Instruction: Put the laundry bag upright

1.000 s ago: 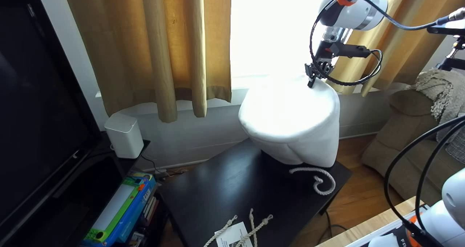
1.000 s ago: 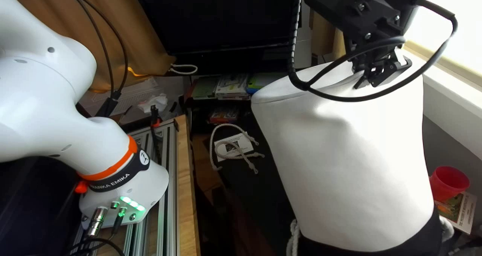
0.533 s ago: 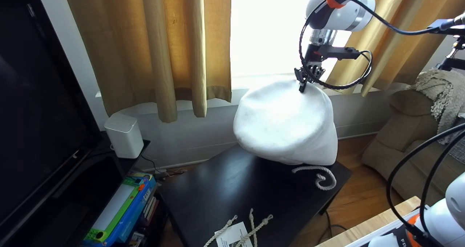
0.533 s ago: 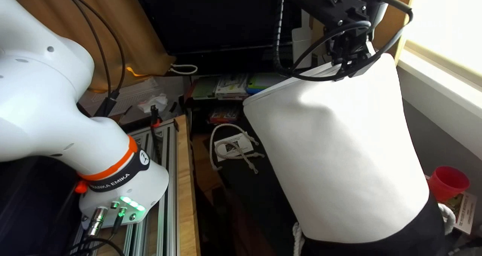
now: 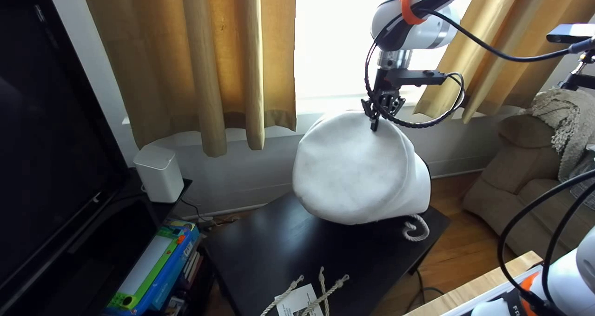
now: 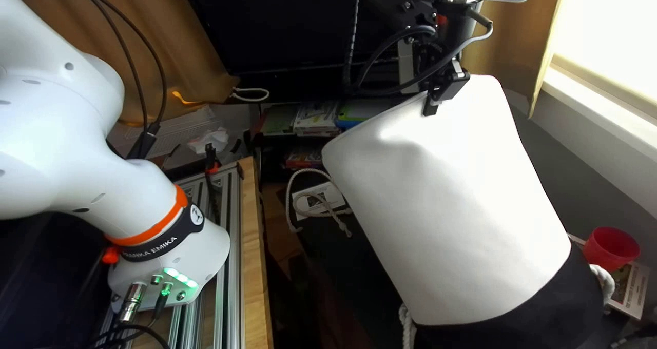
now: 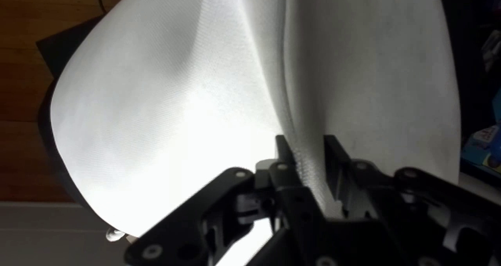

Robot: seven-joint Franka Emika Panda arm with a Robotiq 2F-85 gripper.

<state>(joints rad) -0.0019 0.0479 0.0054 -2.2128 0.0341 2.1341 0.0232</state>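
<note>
The laundry bag (image 5: 353,172) is a large white fabric cylinder, tipped over at a slant on the black table (image 5: 265,251). Its round base is raised and faces towards the camera in an exterior view. Its black rim band (image 6: 544,308) is low, against the table, in an exterior view (image 6: 457,200). A rope handle (image 5: 416,230) lies by the rim. My gripper (image 5: 374,123) is opening around a fabric fold at the upper base edge; it also shows in an exterior view (image 6: 435,102). In the wrist view (image 7: 306,148) the fold fills the gap between the fingers. The bag's opening is hidden.
Loose ropes and a white card (image 5: 297,302) lie at the table's near end. A white box-like device (image 5: 160,174) stands by the television (image 5: 51,158). A red cup (image 6: 613,249) sits beside the bag near the window wall. The robot's wooden-edged stand (image 6: 254,267) is alongside.
My gripper has moved left and slightly down in an exterior view, carrying the bag's base edge along. The bag leans over further, and its base has turned to face that camera more.
</note>
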